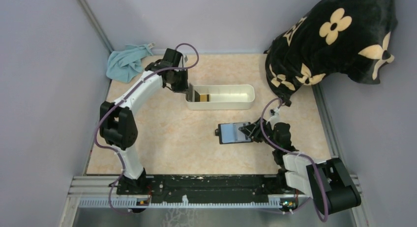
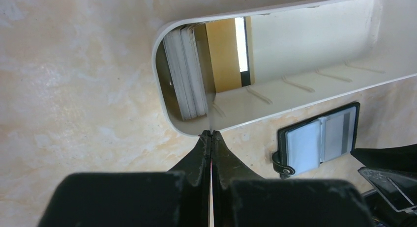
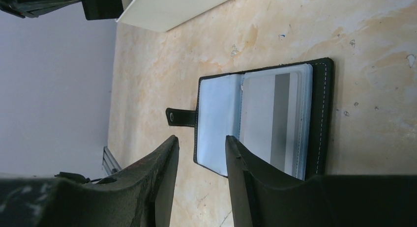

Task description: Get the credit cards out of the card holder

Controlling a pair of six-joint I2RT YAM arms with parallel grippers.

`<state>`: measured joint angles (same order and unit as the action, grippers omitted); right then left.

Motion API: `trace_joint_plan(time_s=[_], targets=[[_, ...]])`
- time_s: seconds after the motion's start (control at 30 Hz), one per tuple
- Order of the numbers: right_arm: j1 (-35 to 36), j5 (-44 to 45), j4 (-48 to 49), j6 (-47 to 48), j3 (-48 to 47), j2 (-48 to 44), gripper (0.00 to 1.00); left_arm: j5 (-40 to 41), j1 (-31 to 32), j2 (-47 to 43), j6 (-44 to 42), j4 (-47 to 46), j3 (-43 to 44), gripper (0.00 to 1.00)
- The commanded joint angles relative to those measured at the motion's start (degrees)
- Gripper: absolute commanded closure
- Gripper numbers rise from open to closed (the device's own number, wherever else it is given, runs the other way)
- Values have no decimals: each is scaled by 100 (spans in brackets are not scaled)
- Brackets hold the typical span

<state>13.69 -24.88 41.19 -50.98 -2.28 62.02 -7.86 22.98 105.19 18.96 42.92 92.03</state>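
Note:
The black card holder (image 1: 233, 132) lies open on the table, its grey-blue inside up. A grey credit card (image 3: 270, 119) with a darker stripe sits in its right-hand sleeve. My right gripper (image 3: 200, 138) is open over the holder's right-hand page and holds nothing. My left gripper (image 2: 211, 132) hangs over the left end of the white tray (image 2: 314, 92). Its jaws are shut on a thin credit card seen edge-on. Several cards (image 2: 187, 72) stand in the tray's left end, next to a tan one (image 2: 223, 55).
A black pillow with cream flowers (image 1: 334, 35) lies at the back right corner. A blue cloth (image 1: 127, 62) lies at the back left. Grey walls close in both sides. The holder's strap with a snap (image 3: 179, 117) sticks out to its left.

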Motion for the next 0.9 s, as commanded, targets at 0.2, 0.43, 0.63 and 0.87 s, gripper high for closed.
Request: trace_joint_plan(time_s=[0.2, 0.43, 0.63, 0.87], targets=[[-107, -26, 425, 218, 17, 108, 60, 69, -5, 527, -134, 466, 607, 100], [-150, -34, 511, 293, 41, 260, 61, 94, -11, 737, -106, 534, 763, 100], [-182, -57, 672, 294, 101, 404, 61, -11, -8, 846, -20, 503, 871, 100], [-218, -96, 733, 299, 156, 469, 61, -162, -8, 935, 71, 447, 911, 100]])
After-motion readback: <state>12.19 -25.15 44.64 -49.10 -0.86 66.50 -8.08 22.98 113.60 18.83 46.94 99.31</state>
